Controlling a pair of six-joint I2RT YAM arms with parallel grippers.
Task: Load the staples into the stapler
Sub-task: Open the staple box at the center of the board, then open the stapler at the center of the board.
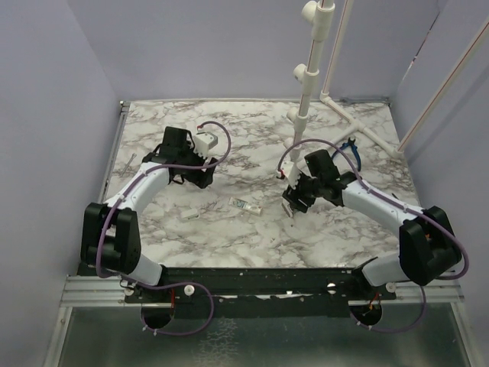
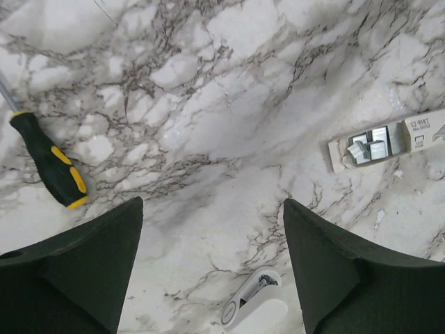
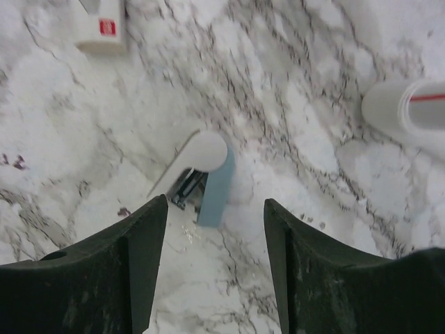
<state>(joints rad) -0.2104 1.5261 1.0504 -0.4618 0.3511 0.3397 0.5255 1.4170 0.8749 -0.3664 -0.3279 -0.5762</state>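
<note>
On the marble table [image 1: 229, 245] the left gripper [image 2: 212, 205] hangs at about 9 o'clock from the table's middle and the right gripper [image 3: 215, 202] close by at 4 o'clock, each with its jaws spread wide and nothing held. The stapler [image 3: 205, 156] lies hinged open on the marble (white top lifted off its light blue base) at 8 o'clock from the right gripper, just past its fingertips. The staples [image 2: 370, 145] sit in their opened box [image 2: 421, 129], at 4 o'clock from the left gripper and well apart from it.
</note>
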